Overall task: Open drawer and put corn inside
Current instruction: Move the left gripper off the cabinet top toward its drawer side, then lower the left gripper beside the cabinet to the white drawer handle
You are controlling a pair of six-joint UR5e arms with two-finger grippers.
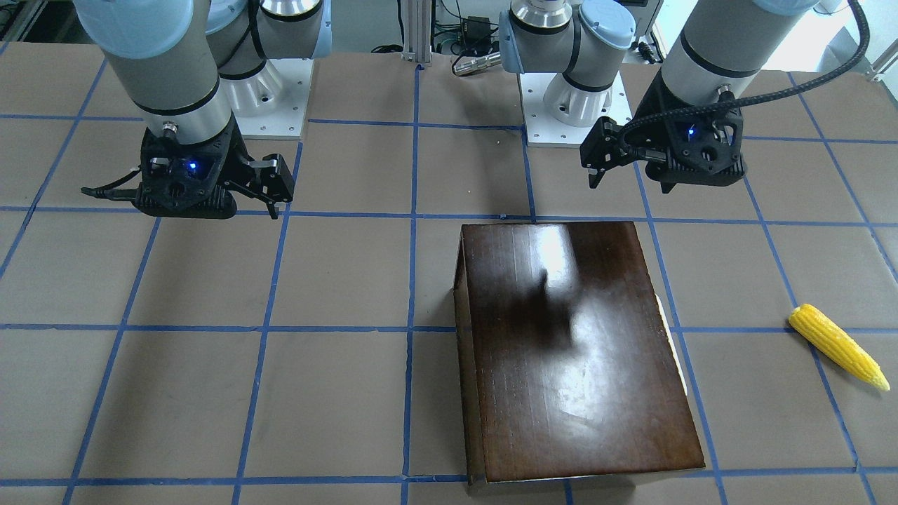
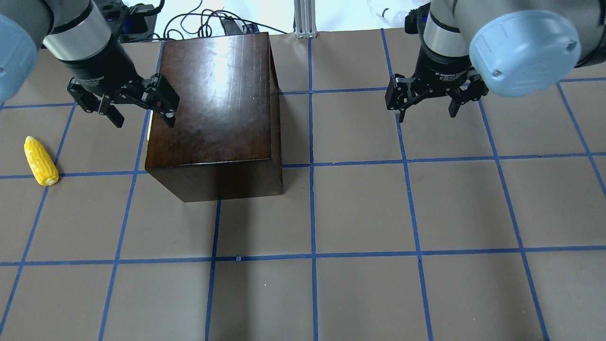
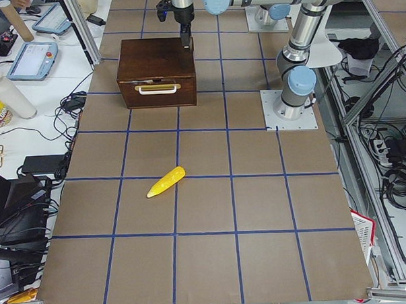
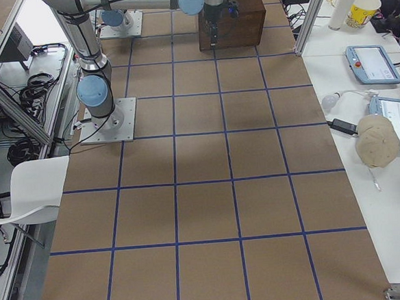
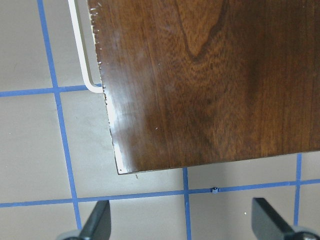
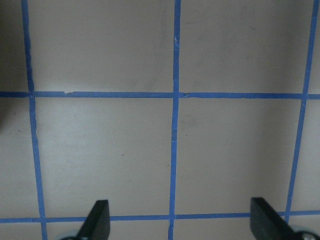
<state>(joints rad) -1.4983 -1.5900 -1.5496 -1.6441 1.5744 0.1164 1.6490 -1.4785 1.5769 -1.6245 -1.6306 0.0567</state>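
The glossy dark-brown box (image 2: 213,104) stands on the table's left half. Its drawer (image 3: 158,93) is closed; the dark front panel with a white handle (image 5: 80,50) faces the table's left end. The yellow corn (image 2: 41,161) lies on the table left of the box, apart from it; it also shows in the front view (image 1: 838,347) and the left side view (image 3: 166,182). My left gripper (image 2: 144,124) is open and empty, above the box's handle-side top edge. My right gripper (image 2: 427,116) is open and empty over bare table, well right of the box.
The table (image 2: 360,213) is brown paper with a blue tape grid. Both arm bases (image 1: 568,105) stand at the robot's edge. Cables and a metal post (image 2: 303,19) sit beyond the far edge behind the box.
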